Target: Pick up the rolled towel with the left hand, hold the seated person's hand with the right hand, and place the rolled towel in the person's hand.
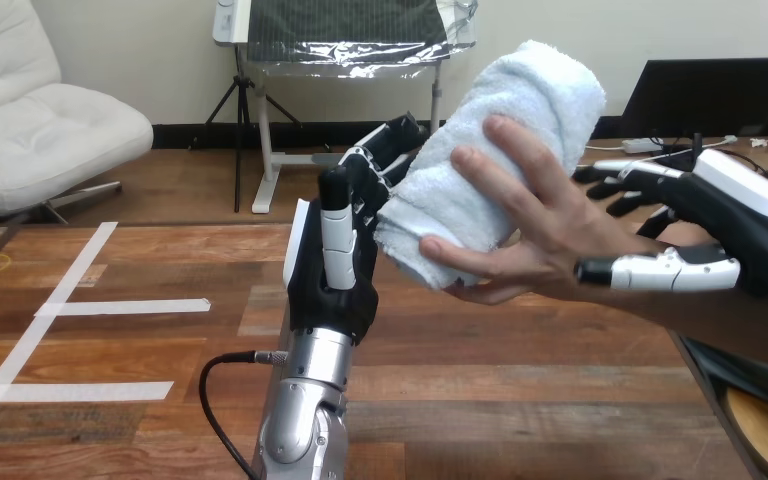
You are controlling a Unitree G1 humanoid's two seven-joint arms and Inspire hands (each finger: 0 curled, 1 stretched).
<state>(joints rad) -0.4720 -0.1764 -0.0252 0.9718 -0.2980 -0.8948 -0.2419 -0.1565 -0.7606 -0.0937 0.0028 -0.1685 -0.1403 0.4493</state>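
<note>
The rolled towel (505,150) is tilted above the tabletop (110,350), toward 1 o'clock of the view. The left hand (335,270) is open at its 9 o'clock side. The person's hand (540,230) wraps the towel from 3 o'clock. The right hand (750,230) is open at that hand's wrist.

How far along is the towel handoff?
Done: the left hand has raised the rolled towel and let go of it, and the right hand is open at the person's wrist. In hand: the towel rests in the person's hand, whose fingers and thumb are on it. Left: the left hand has still to move away.
</note>
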